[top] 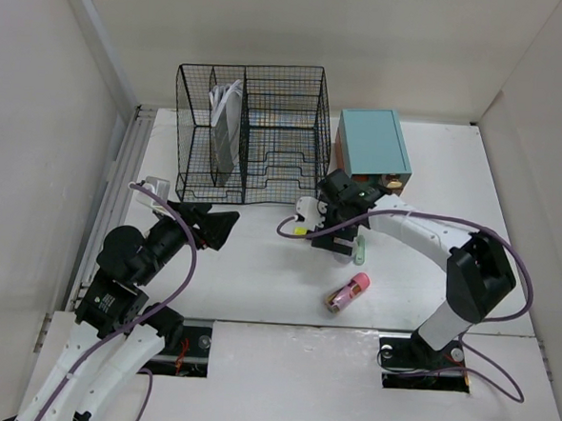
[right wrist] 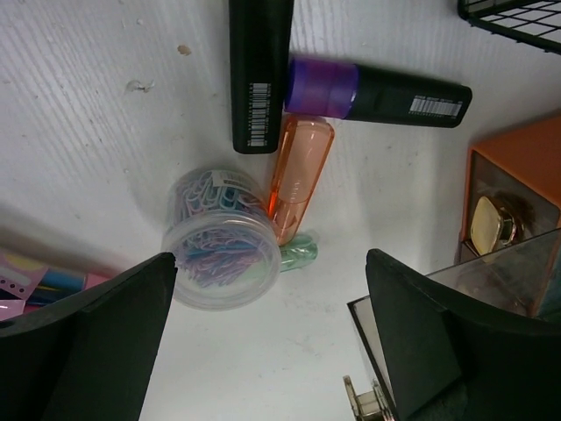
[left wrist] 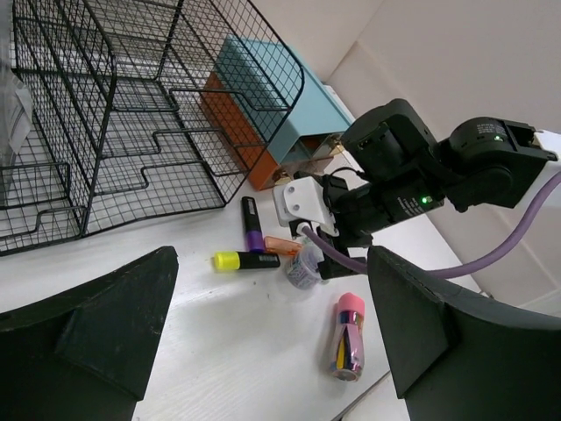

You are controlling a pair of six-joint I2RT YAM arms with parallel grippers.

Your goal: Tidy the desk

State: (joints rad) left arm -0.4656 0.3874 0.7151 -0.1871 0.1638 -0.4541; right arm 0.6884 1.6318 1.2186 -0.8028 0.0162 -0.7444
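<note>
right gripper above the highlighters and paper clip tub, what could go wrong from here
The open right gripper hangs over a tight cluster: closing may catch both the paper clip tub and the orange highlighter touching it. A nudge could also roll the purple-capped marker away.

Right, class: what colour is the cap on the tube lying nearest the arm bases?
Pink. The cap of the tube shows best in the left wrist view.
</note>
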